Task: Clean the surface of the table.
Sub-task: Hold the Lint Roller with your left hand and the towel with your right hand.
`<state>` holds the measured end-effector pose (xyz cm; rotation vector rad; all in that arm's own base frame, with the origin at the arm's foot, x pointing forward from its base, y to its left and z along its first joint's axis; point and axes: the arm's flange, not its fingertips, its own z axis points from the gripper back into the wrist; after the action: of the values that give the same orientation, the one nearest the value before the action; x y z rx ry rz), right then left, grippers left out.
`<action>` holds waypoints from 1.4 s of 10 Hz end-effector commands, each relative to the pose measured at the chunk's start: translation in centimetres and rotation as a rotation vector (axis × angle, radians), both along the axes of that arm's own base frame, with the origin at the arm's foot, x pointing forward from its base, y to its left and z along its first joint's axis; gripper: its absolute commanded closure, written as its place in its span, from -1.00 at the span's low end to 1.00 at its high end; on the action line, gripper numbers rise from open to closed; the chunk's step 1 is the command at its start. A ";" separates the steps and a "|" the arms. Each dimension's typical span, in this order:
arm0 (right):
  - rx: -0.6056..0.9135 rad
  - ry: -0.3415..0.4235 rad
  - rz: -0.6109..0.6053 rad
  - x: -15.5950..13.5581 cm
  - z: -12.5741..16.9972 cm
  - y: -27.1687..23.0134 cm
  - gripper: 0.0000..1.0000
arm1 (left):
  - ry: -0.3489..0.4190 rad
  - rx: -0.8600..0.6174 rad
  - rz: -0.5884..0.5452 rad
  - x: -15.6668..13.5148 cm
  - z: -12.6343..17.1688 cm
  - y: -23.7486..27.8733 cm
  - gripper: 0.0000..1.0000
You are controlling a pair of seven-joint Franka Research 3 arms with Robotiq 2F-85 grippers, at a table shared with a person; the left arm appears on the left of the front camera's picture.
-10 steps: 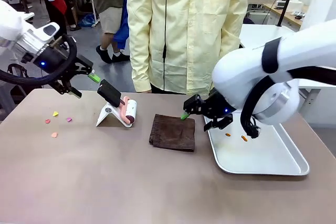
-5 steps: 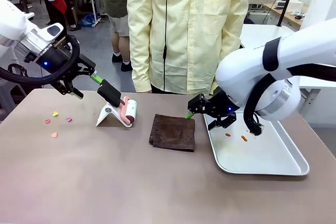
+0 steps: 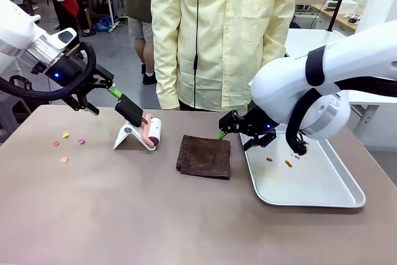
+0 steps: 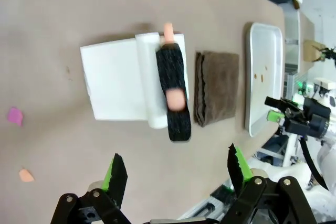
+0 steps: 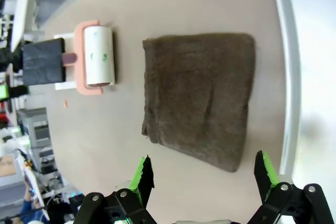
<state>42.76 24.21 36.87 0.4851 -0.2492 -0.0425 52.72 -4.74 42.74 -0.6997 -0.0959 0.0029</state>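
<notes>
Both spread wide above table [image 3: 155, 215], left gripper [image 4: 175, 160] near lint roller [image 3: 152, 131], right gripper [image 5: 203, 166] by brown cloth [image 3: 205, 156].

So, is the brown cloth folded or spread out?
Folded: the brown cloth lies as a compact rectangle on the table, with doubled layers showing along one edge.

Table [image 3: 155, 215]: you see a taupe top | robot's left: small coloured scraps [image 3: 64, 159] | left of centre: white stand [image 3: 127, 134] bearing a lint roller [image 3: 152, 131] | centre: folded brown cloth [image 3: 205, 156] lying flat | right: silver tray [image 3: 316, 181] just beside the cloth
</notes>
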 end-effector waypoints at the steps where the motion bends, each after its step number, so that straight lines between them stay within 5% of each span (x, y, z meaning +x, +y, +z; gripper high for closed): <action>1: -0.037 -0.009 0.064 2.8 -1.1 1.4 -1.00 | 0.007 0.023 0.033 2.1 -0.4 -0.6 -1.00; 4: -0.087 0.043 0.092 4.6 -3.2 3.7 -1.00 | 0.064 -0.003 0.029 3.7 -2.4 -0.1 -1.00; 7: -0.194 0.118 0.041 6.4 -6.1 6.0 -1.00 | 0.039 -0.054 -0.017 4.1 -2.8 -0.1 -1.00; 14: -0.188 0.183 -0.027 6.9 -7.1 6.2 -1.00 | 0.021 -0.110 -0.102 4.3 -3.0 -0.8 -1.00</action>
<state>49.32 29.45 29.65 0.3229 -0.0949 -0.0665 56.53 -5.49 39.65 -0.7820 -0.0254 -0.0610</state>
